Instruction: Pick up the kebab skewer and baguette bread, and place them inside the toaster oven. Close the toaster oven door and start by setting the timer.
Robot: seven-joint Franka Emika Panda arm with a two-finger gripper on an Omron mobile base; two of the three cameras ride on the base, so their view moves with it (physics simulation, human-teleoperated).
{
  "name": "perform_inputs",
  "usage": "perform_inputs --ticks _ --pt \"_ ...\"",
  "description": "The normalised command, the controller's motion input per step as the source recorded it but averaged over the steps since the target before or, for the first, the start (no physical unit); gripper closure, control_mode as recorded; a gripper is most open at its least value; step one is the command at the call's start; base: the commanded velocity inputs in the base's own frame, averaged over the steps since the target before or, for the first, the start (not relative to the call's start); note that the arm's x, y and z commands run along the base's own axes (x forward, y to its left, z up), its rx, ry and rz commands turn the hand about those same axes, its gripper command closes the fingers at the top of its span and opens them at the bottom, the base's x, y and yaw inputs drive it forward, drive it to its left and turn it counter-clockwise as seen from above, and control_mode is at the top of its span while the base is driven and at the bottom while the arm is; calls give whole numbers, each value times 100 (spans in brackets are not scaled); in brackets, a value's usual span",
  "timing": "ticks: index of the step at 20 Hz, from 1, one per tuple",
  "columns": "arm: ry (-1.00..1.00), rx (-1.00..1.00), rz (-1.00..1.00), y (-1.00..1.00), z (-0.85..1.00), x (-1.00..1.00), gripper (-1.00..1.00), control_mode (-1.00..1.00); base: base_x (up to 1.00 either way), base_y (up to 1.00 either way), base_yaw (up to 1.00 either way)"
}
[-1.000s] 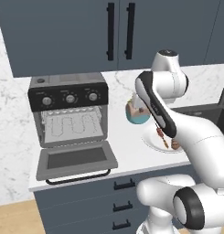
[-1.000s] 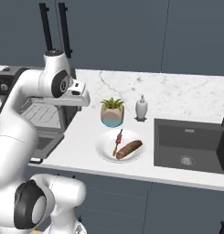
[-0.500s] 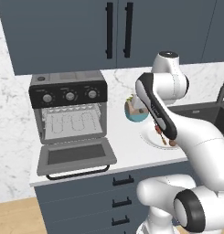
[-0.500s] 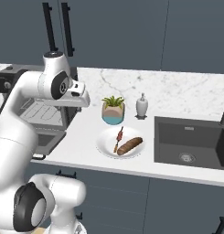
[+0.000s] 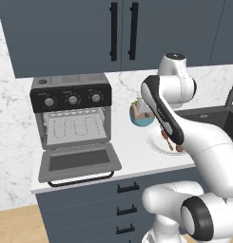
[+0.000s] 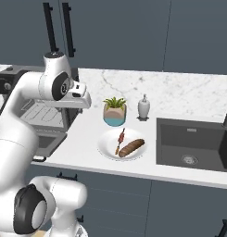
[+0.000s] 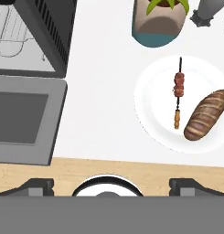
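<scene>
The tool hangs high over the white bench with its jaws spread wide and nothing between them; in the hand view its two dark fingertips rise at 6 o'clock, far apart. In that view a round white plate lies toward 3 o'clock, and on it rest both foods: the kebab skewer, pointing from 12 to 6 o'clock with its reddish meat chunks bunched on the upper half, and just beside it at its 4 o'clock the baguette bread, tilted with one end toward 1 o'clock. The two do not touch. At 12 o'clock from the plate stands a potted plant in a tan-and-teal pot, with a grey soap dispenser next to it. At 9 o'clock is the toaster oven, its wire rack showing inside, and the toaster oven door dropped flat and open toward the bench edge. A dark sink lies to the plate's 3 o'clock in the right base view.
</scene>
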Motion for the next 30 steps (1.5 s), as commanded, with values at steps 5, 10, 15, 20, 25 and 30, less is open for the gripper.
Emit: perform_inputs --ticks 5,10,15,20,25,30 --pt "0 0 0 0 0 0 -100 -100 0 0 0" --pt "0 0 0 0 0 0 -100 -100 0 0 0" --pt "-12 0 0 15 -7 -30 -100 -100 0 0 0" --pt "-23 -1 0 66 -3 -50 -100 -100 0 0 0" --pt "-31 0 0 93 0 -3 -100 -100 0 0 0" --pt "-35 0 0 84 0 0 -100 -100 0 0 0"
